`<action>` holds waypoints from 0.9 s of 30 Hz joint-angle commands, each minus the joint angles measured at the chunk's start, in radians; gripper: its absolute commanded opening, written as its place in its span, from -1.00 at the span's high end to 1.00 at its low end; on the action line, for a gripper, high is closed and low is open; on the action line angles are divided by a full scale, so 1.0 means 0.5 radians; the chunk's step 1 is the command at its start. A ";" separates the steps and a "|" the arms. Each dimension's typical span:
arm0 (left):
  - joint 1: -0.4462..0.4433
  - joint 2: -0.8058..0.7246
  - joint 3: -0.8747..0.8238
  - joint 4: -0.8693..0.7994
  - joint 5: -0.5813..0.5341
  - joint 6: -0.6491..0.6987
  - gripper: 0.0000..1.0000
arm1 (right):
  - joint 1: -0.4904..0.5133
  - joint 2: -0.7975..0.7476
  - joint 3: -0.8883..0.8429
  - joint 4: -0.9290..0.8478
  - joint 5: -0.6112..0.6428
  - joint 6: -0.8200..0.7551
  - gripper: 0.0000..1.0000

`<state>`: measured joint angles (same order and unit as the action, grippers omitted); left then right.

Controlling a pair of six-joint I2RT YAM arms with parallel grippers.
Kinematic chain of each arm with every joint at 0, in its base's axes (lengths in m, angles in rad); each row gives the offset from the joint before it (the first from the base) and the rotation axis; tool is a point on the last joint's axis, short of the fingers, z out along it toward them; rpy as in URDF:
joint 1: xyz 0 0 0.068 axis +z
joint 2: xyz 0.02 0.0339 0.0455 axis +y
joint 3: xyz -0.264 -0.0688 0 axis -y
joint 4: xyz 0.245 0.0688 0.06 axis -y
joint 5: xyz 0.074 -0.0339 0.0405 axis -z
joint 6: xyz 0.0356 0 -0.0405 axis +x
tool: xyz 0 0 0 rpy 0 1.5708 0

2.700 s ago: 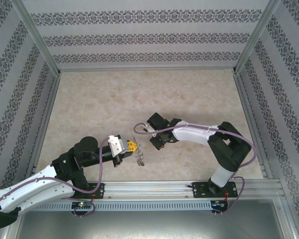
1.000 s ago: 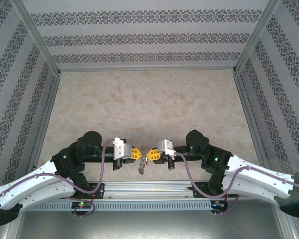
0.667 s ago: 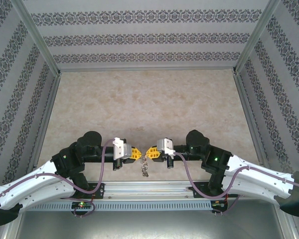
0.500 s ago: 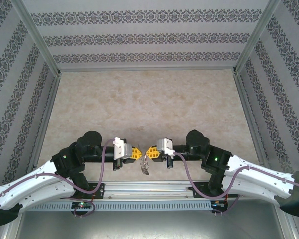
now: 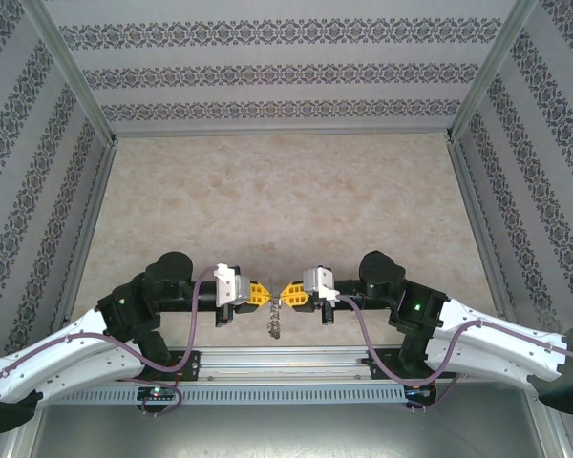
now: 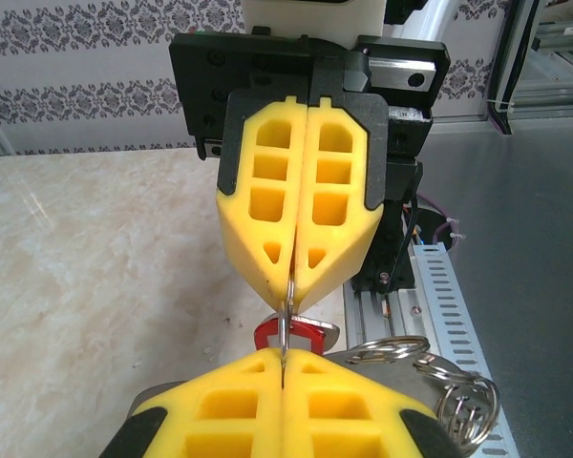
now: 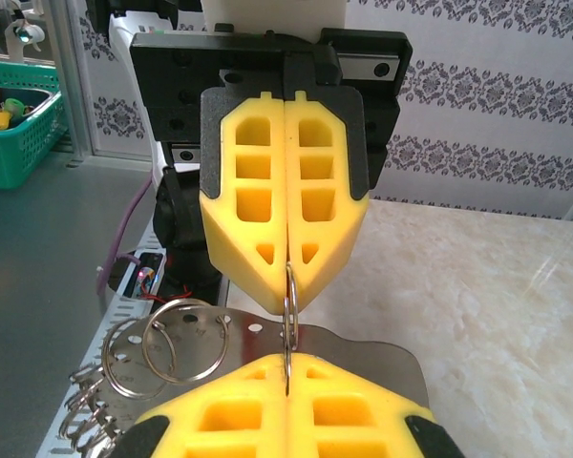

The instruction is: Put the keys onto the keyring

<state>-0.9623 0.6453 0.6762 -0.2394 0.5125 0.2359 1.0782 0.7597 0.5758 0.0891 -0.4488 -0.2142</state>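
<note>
Low in the centre of the overhead frame, at the near edge of the beige marbled counter, we see the left end effector and the right end effector meeting tip to tip. Both sets of yellow pads are closed. The right holds the small red-headed key, and the left pinches the thin grey metal keyring, seen edge-on in the wrist views. Its fringe of small silvery rings hangs beneath the tips. The small key with the red plastic head sits just under the right tip, right by the loop; we cannot tell whether it is threaded on.
</note>
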 commanded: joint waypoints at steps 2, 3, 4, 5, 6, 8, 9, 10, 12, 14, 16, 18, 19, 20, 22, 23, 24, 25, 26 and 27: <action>-0.004 -0.021 0.034 0.022 0.004 0.043 1.00 | 0.021 0.015 0.042 0.087 0.005 -0.022 1.00; -0.005 -0.022 0.037 0.020 0.008 0.044 1.00 | 0.021 0.016 0.039 0.092 0.005 -0.022 1.00; -0.005 -0.019 0.037 0.022 0.007 0.044 1.00 | 0.020 0.018 0.040 0.096 0.010 -0.022 1.00; -0.005 -0.020 0.037 0.021 0.010 0.044 1.00 | 0.020 0.018 0.039 0.097 0.011 -0.023 1.00; -0.005 -0.017 0.035 0.021 0.010 0.044 1.00 | 0.022 0.018 0.042 0.100 0.018 -0.020 1.00; -0.005 -0.019 0.037 0.021 0.009 0.044 1.00 | 0.020 0.018 0.042 0.101 0.035 -0.020 1.00; -0.005 -0.017 0.037 0.021 0.011 0.046 1.00 | 0.021 0.015 0.039 0.104 0.044 -0.020 1.00; -0.005 -0.018 0.037 0.020 0.013 0.047 1.00 | 0.022 0.012 0.036 0.104 0.053 -0.018 1.00; -0.005 -0.020 0.037 0.021 0.012 0.047 1.00 | 0.022 0.007 0.036 0.104 0.065 -0.015 1.00; -0.005 -0.018 0.034 0.021 0.013 0.044 1.00 | 0.021 0.005 0.038 0.109 0.057 -0.016 1.00; -0.005 -0.017 0.034 0.020 0.013 0.042 1.00 | 0.021 0.012 0.042 0.116 0.048 -0.011 1.00; -0.004 -0.017 0.033 0.021 0.013 0.045 1.00 | 0.021 0.011 0.042 0.119 0.058 -0.013 1.00; -0.005 -0.018 0.037 0.021 0.010 0.044 1.00 | 0.022 0.012 0.039 0.118 0.055 -0.013 1.00; -0.005 -0.018 0.036 0.019 0.006 0.045 1.00 | 0.020 0.013 0.042 0.117 0.048 -0.013 1.00; -0.005 -0.020 0.037 0.018 -0.002 0.047 1.00 | 0.021 0.011 0.039 0.125 0.024 -0.009 1.00; -0.005 -0.021 0.039 0.019 -0.003 0.047 1.00 | 0.020 0.006 0.036 0.127 0.015 -0.010 1.00; -0.005 -0.020 0.038 0.019 -0.003 0.046 1.00 | 0.021 0.004 0.033 0.126 0.004 -0.009 1.00; -0.005 -0.023 0.037 0.019 -0.010 0.050 1.00 | 0.020 0.001 0.030 0.126 -0.008 -0.009 1.00; -0.005 -0.020 0.036 0.022 -0.011 0.050 1.00 | 0.021 0.000 0.027 0.121 -0.020 -0.011 1.00; -0.005 -0.023 0.037 0.021 -0.010 0.050 1.00 | 0.020 -0.005 0.024 0.119 -0.028 -0.009 1.00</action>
<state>-0.9623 0.6460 0.6762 -0.2405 0.5121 0.2398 1.0782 0.7692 0.5758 0.1104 -0.4347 -0.2138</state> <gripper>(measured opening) 0.046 0.041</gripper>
